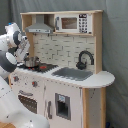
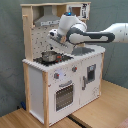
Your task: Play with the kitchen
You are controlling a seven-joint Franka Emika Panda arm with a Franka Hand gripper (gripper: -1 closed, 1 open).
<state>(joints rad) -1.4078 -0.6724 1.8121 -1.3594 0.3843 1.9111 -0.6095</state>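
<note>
Filling most of both exterior views: the kitchen (image 1: 65, 70), white and light wood, standing on a wooden floor (image 2: 100, 107) against a grey backdrop (image 1: 115, 60). White arm (image 2: 97, 35) reaches across the counter from the second exterior view's right. Gripper (image 2: 54, 36) hangs above the hob (image 2: 50, 59), over a small metal pot (image 2: 48, 56); can't tell how its jaws stand.
</note>
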